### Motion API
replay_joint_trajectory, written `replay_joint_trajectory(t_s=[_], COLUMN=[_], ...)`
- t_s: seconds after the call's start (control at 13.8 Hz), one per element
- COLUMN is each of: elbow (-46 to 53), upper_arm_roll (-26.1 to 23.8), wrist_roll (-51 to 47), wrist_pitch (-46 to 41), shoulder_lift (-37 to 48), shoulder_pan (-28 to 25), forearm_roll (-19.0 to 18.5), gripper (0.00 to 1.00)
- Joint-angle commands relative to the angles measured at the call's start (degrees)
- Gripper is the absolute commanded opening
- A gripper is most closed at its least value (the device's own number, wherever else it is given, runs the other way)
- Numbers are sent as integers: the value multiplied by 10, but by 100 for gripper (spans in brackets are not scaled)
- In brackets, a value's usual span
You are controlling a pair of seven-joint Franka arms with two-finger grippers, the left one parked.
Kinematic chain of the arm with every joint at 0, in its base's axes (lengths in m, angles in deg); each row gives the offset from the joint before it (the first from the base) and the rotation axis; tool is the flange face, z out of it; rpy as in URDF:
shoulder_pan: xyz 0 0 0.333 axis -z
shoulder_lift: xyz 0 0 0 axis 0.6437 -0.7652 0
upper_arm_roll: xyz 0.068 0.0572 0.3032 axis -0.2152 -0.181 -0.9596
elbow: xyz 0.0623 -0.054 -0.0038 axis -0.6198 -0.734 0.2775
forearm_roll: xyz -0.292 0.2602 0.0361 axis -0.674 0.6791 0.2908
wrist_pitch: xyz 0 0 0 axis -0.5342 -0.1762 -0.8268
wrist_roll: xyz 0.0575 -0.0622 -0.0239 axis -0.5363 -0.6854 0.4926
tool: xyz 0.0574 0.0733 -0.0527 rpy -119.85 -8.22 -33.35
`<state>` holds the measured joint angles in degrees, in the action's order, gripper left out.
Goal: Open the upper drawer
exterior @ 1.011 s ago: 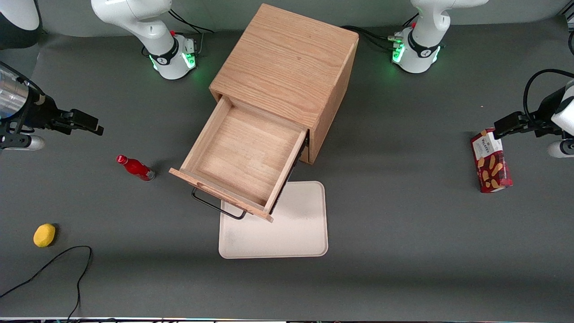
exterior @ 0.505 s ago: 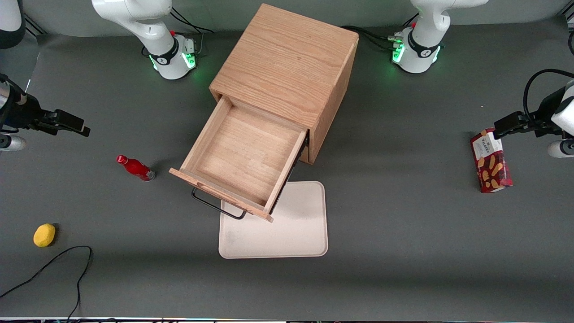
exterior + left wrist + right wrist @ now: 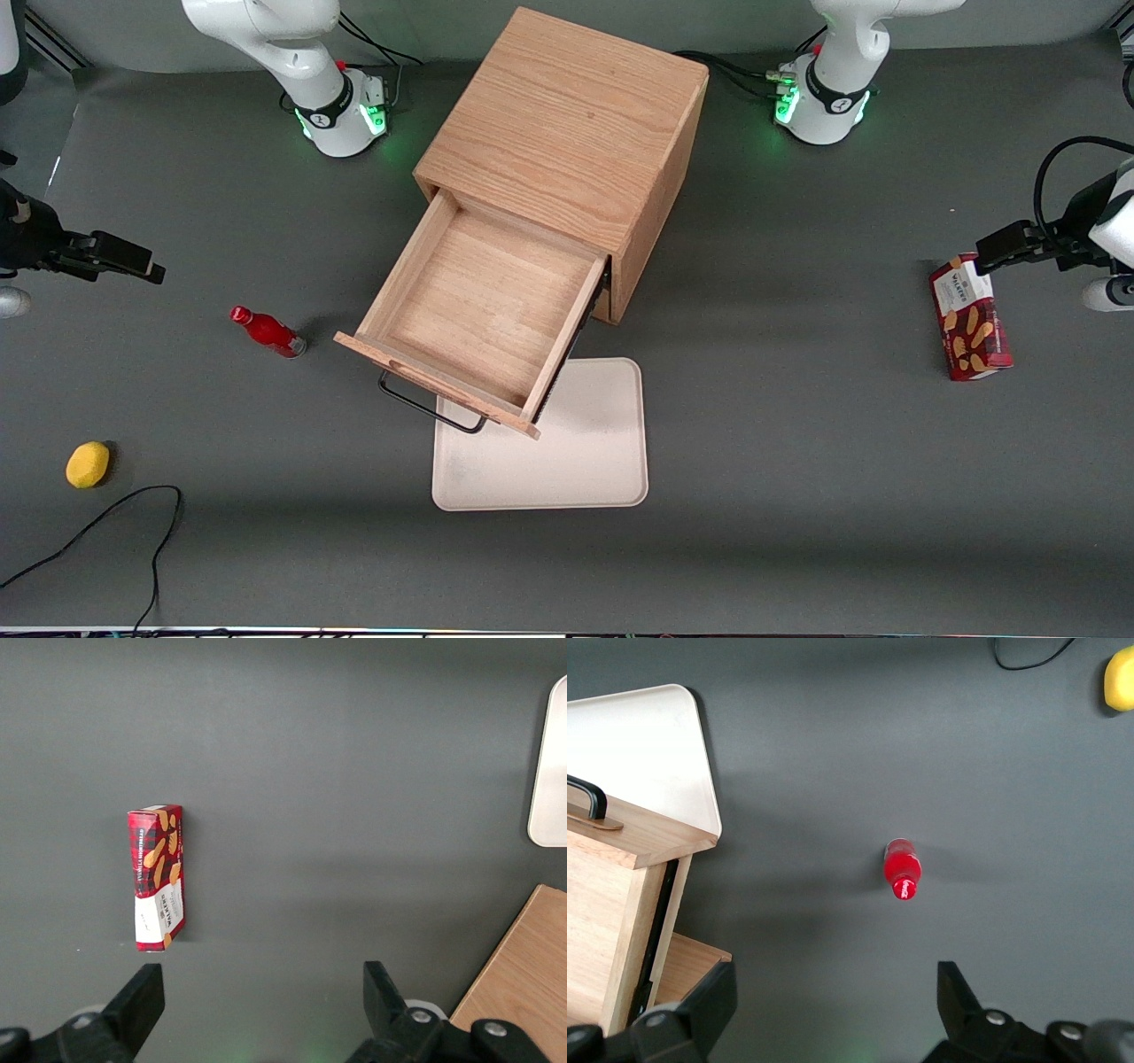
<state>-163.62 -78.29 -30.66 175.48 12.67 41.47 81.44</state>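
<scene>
The two fingers (image 3: 700, 1005) of the working arm's gripper (image 3: 833, 1005) stand wide apart with nothing between them; the gripper (image 3: 124, 257) hangs above the bare bench (image 3: 797, 487) at the working arm's end, well apart from the cabinet. Near it stands one red bottle (image 3: 267, 331), and one yellow lemon-like fruit (image 3: 88, 464) lies nearer the front camera, beside one loose black cable (image 3: 133, 523). The upper drawer (image 3: 478, 310) is pulled far out of the single oak cabinet (image 3: 567, 115), its inside bare wood, its one black wire handle (image 3: 425, 409) facing the front camera. The drawer's front overhangs one cream tray (image 3: 585, 443) lying flat on the bench. One red biscuit box (image 3: 969, 317) lies toward the parked arm's end.
</scene>
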Motion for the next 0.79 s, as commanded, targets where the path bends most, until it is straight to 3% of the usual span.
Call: replay_joint_trajectory(t_s=[0.0, 0.72], elbow=[21, 18], upper_arm_roll=[-8, -10], wrist_roll=[11, 61], wrist_pitch=[-15, -22], shoulder_lift=[-12, -9], shoulder_pan=[10, 19], forearm_roll=[2, 1], gripper=[100, 100])
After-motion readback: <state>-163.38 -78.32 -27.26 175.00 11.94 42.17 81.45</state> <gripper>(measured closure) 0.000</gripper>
